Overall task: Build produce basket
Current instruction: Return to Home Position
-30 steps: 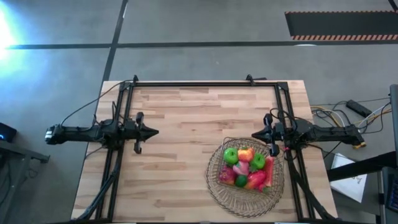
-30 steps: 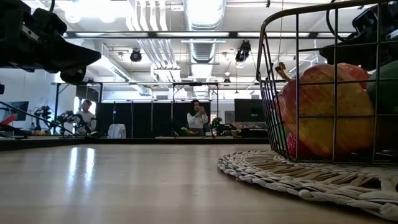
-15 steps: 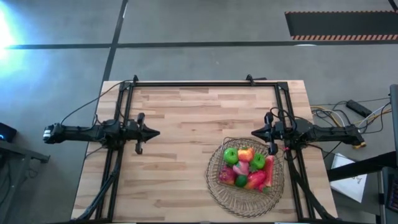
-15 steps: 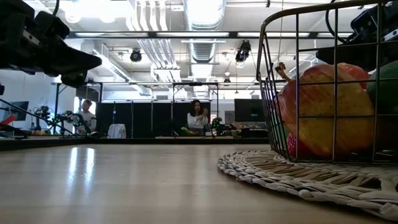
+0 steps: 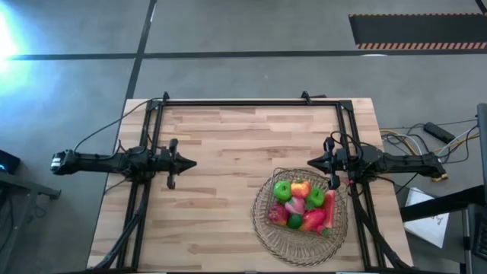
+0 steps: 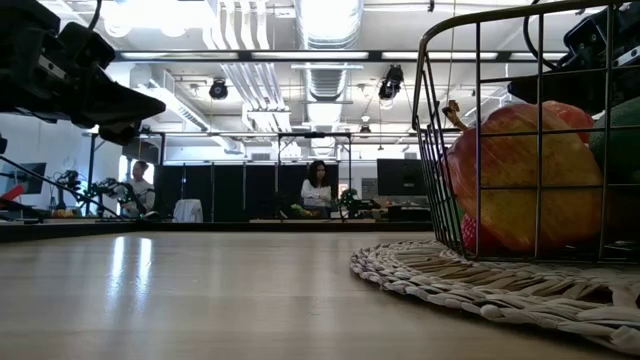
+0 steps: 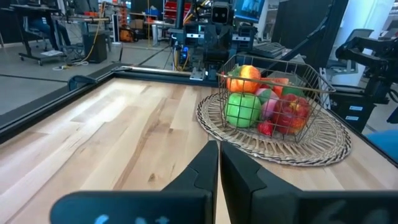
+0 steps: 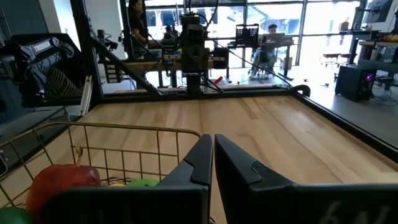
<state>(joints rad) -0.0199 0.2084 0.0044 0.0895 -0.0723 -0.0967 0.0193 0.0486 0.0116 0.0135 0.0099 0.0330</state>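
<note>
The copper wire basket (image 5: 283,176) stands on a round woven mat (image 5: 274,240) at the table's near right. It holds the produce: a green apple (image 5: 282,190), an orange fruit (image 5: 300,189), and red and pink pieces (image 5: 312,221). The left wrist view shows the basket (image 7: 273,60) with the green apple (image 7: 242,110) toward me. My left gripper (image 5: 192,162) hangs shut over the table's left side, pointing toward the right edge and holding nothing. My right gripper (image 5: 310,163) is shut too, just beyond the basket's far rim (image 8: 124,129), pointing left, with nothing in it.
A black frame (image 5: 243,101) runs along the table's far edge and down both sides past the arm bases. Bare wood (image 5: 228,152) lies between the two grippers. In the low view, people show in the room (image 6: 320,190) beyond the table.
</note>
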